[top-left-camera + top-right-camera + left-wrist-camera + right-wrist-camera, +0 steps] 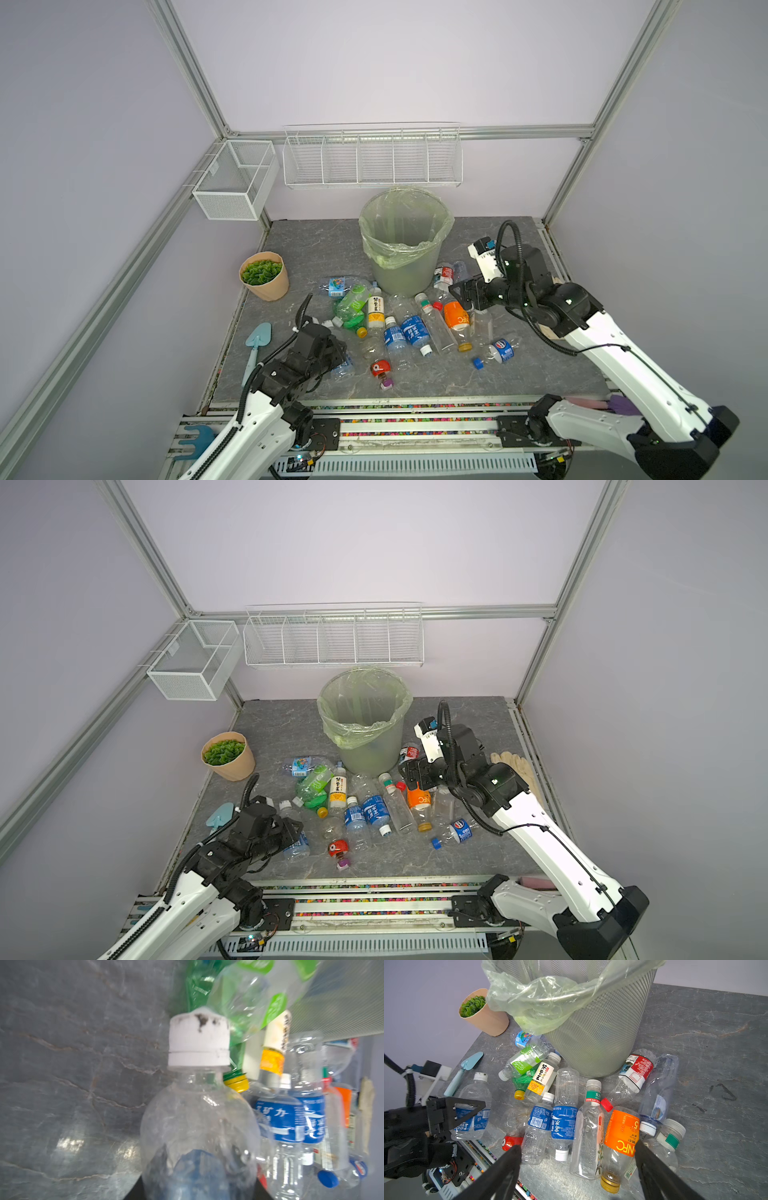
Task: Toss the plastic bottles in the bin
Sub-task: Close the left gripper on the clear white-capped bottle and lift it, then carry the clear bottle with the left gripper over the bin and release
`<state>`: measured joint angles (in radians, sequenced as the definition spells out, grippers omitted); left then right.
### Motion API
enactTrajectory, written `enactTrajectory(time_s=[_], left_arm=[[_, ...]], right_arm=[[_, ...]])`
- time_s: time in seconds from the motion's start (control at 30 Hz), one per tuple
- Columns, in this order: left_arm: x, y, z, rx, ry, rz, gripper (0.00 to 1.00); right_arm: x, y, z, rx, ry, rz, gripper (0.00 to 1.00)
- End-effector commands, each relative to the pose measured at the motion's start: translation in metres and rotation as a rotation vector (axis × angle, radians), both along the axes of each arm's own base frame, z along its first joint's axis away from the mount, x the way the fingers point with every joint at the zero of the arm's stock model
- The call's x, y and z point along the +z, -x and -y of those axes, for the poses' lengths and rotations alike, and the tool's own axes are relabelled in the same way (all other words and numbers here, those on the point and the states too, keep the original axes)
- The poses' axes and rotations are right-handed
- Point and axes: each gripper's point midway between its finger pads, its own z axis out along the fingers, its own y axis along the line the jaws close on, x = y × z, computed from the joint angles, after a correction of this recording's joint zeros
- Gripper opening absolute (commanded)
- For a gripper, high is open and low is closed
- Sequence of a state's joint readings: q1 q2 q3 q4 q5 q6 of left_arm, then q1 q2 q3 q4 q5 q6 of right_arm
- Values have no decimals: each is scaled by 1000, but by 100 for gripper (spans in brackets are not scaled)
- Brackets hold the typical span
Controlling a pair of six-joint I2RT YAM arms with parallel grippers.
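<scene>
Found left gripper (340, 358) clamped on a white-capped clear bottle (478, 1093) held above the near left of the grey table (519, 374); noted other plastic bottles (415, 330) strewn flat mid-table, several touching; found right gripper (577, 1145) hovering over the orange-labelled bottle (622, 1128), jaws wide apart; recorded bin (405, 266) upright behind the heap, nearest bottles just beside its base.

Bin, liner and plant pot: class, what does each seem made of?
Bin: fine mesh, probably metal, matt grey; a woven grid shows.
Liner: thin plastic film, glossy, pale green; crinkled and translucent.
Plant pot: matt tan, perhaps plastic or paper; smooth, no shine.
</scene>
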<state>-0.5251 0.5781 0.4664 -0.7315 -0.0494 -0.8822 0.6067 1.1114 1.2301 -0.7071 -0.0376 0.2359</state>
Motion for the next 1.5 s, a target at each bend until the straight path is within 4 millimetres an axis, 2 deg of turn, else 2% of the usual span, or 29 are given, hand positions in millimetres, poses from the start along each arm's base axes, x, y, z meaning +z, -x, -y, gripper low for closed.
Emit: enactTrajectory(time_s=[0.0, 0.13, 0.37, 0.53, 0.67, 0.9, 1.0, 1.1, 1.47], left_arm=[[38, -13, -5, 40, 2, 101, 28], [80, -27, -2, 10, -38, 184, 28], [171, -60, 8, -16, -52, 393, 27], [221, -90, 30, -62, -54, 486, 27], [258, -111, 47, -99, -36, 574, 26], [324, -146, 74, -174, -66, 705, 26], [344, -156, 86, -196, -44, 744, 25], [354, -165, 95, -211, -27, 765, 24], [357, -201, 122, -246, -29, 790, 23]], right_arm=[[-2, 8, 7, -13, 7, 3, 88], [-6, 12, 13, -25, 11, 1, 88], [-13, 16, 19, -46, 19, -9, 88], [-15, 18, 26, -66, 36, -1, 88], [-25, 18, 34, -100, 68, -17, 88], [-36, 23, 29, -82, 41, -53, 88], [-38, 26, 27, -71, 31, -63, 89], [-38, 28, 23, -49, 6, -68, 88], [-43, 37, 25, -40, 1, -86, 89]])
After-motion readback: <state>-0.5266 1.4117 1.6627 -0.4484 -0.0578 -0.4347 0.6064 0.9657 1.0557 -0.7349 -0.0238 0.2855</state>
